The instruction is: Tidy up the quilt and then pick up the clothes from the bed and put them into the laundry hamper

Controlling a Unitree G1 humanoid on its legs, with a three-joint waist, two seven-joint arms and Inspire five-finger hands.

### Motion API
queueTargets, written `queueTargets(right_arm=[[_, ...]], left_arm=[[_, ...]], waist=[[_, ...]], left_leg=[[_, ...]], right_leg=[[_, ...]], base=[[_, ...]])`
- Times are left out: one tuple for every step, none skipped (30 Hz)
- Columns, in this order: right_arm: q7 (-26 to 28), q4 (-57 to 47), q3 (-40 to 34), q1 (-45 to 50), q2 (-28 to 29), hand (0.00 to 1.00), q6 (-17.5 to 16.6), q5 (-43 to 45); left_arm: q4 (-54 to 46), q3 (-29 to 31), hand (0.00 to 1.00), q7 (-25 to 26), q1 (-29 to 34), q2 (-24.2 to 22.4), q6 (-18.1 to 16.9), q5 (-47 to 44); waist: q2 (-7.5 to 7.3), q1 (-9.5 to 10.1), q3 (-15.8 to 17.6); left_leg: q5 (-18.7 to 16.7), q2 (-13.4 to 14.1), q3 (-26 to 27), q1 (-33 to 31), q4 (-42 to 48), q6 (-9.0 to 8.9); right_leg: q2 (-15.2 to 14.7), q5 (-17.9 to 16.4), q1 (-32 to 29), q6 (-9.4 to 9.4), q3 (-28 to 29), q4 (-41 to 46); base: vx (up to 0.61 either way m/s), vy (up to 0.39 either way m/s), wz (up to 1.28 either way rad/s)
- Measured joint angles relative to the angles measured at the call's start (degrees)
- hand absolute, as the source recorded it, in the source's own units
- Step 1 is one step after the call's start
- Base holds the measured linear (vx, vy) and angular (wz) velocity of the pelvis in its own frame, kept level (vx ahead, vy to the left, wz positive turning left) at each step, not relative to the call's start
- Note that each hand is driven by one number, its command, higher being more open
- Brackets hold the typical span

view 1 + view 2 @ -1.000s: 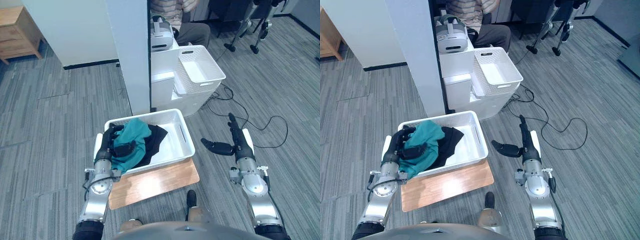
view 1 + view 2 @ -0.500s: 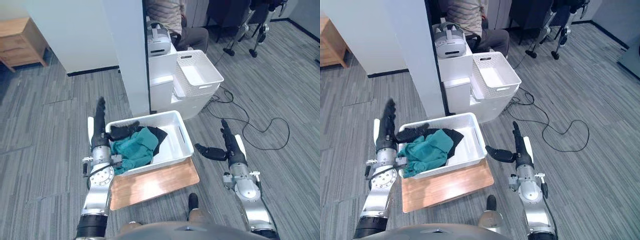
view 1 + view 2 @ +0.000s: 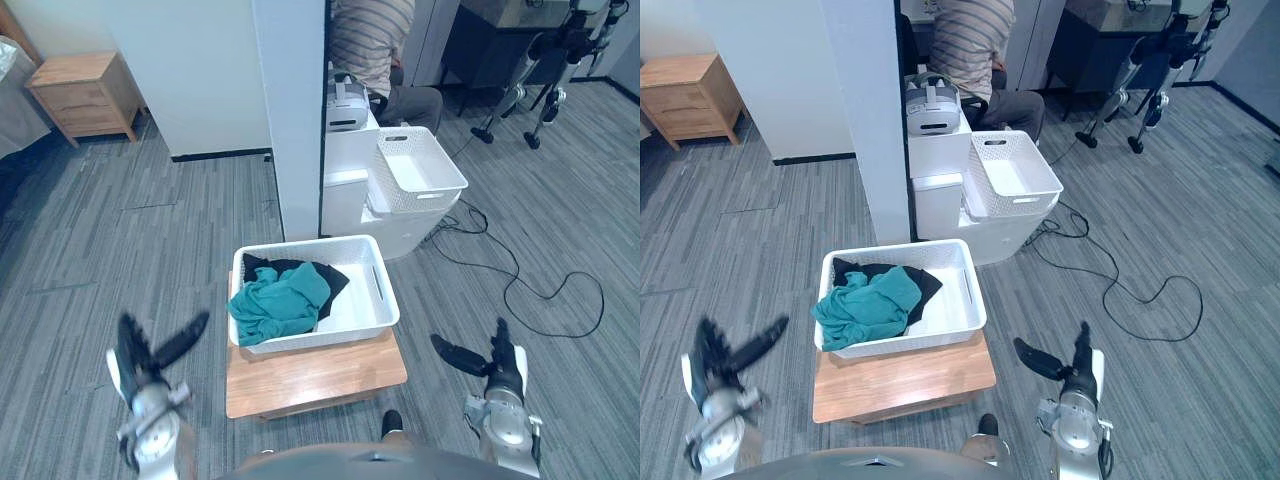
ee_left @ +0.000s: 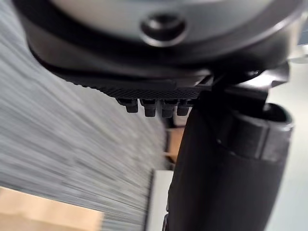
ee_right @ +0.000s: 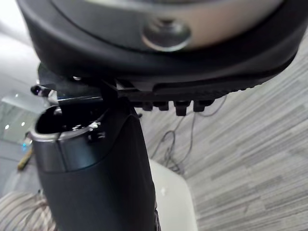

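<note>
The left hand (image 3: 140,362) has its fingers straight and spread, thumb angled out, over the carpet. The right hand (image 3: 503,368) is the same, fingers extended and thumb pointing inward. Between the two sets of fingers and beyond their tips stands the white laundry hamper (image 3: 330,335) on a low wooden table (image 3: 315,370). A teal garment (image 3: 280,300) lies in the hamper's end nearer the left fingers, on a black garment (image 3: 325,275).
</note>
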Motion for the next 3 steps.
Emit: queueTargets(right_arm=[[-0.3,0.0,0.0,0.7,0.6,1.00,0.3,0.0],[-0.4,0.0,0.0,1.0,1.3,1.00,0.5,0.0],[-0.6,0.0,0.3,1.8,2.7,1.00,0.9,0.1]], left_arm=[[3.4,0.6,1.00,-0.5,1.4,-0.8,0.9,-1.4],[5.5,1.0,1.00,-0.8,2.2,-1.2,1.5,-2.4],[9.7,1.8,1.00,-1.8,3.5,-1.8,2.6,-3.9]], waist=[[-0.39,0.15,-0.4],[-0.70,0.24,-0.6],[-1.15,0.34,-0.9]], left_leg=[[0.0,0.0,0.4,0.3,-0.3,-0.05],[0.0,0.0,0.6,0.5,-0.3,-0.13],[-0.3,0.0,1.0,0.9,-0.4,-0.48]], right_leg=[[0.0,-0.4,0.0,-0.11,-0.1,0.0],[0.0,-0.9,0.2,-0.27,-0.2,0.0],[0.0,-2.3,0.5,-0.20,-0.9,0.0]], base=[[-0.03,-0.030,-0.08],[-0.03,-0.038,-0.13],[-0.01,-0.028,-0.08]])
